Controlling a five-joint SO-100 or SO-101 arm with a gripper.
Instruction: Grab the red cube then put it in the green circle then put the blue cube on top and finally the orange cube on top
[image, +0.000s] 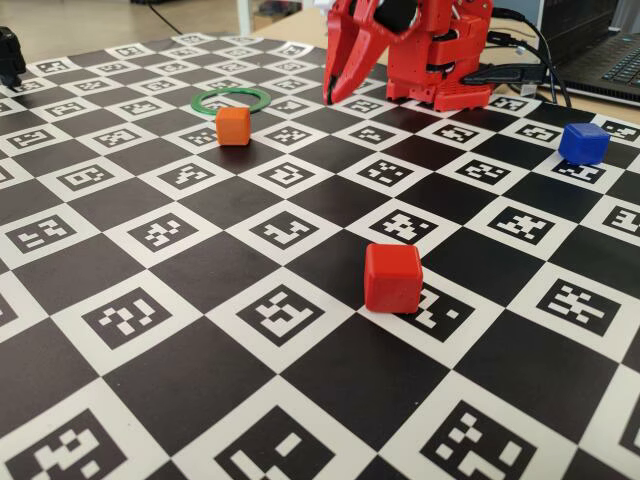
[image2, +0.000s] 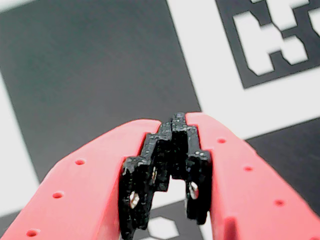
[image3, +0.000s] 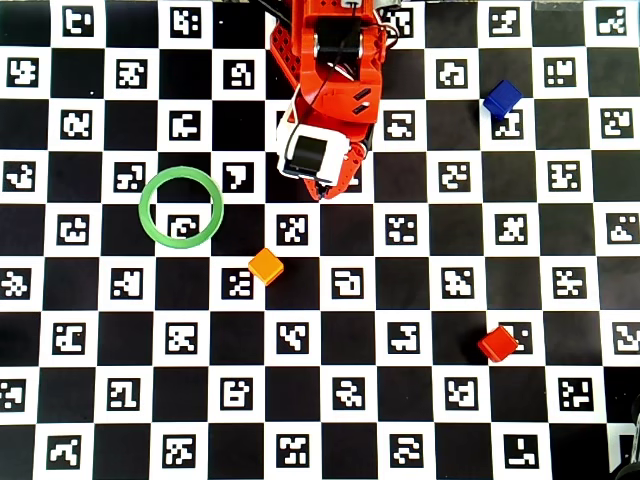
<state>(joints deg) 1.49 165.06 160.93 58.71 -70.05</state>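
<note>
The red cube (image: 392, 277) sits on the checkered board near the front right, also in the overhead view (image3: 497, 343). The green circle (image: 231, 99) lies flat at the back left, empty (image3: 181, 206). The orange cube (image: 233, 125) sits just in front of it (image3: 266, 265). The blue cube (image: 583, 142) is at the far right (image3: 502, 98). My red gripper (image: 330, 98) hangs near the arm's base at the back, tips just above the board (image3: 322, 192). In the wrist view the gripper (image2: 174, 122) is shut and empty over a black square.
The arm's red base (image: 440, 60) stands at the board's back edge with black cables (image: 520, 70) to its right. A dark object (image: 10, 55) stands at the back left. The board (image: 200, 300) is covered in black squares and marker tiles.
</note>
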